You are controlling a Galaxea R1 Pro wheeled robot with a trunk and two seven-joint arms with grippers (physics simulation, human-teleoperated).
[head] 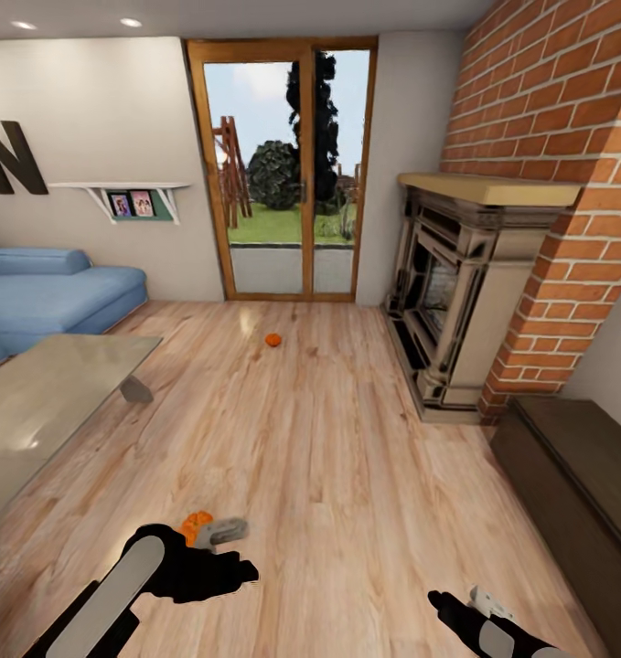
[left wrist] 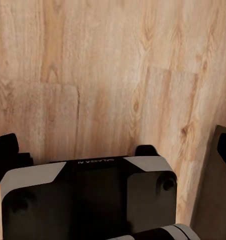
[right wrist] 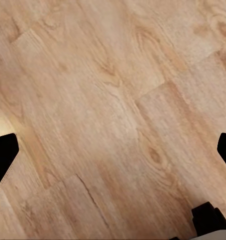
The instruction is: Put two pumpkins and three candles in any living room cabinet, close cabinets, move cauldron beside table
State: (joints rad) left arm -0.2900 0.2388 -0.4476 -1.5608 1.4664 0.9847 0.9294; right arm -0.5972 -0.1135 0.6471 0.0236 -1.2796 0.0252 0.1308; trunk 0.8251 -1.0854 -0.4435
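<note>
Left gripper [head: 220, 533] is empty, a pumpkin [head: 195, 525] on the wooden floor [head: 328, 439] beyond it; a second pumpkin [head: 273, 340] lies near the glass door [head: 283, 174]. Right gripper [right wrist: 113, 150] spread wide. Cabinet [head: 575, 493] stands at right, shut. Wall letter "N" [head: 13, 157].

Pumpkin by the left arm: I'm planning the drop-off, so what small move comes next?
Probably turn right toward the cabinet. A pumpkin sits at the left tool, not held, and the cabinet stands closed on the right. Another pumpkin waits on the floor.
</note>
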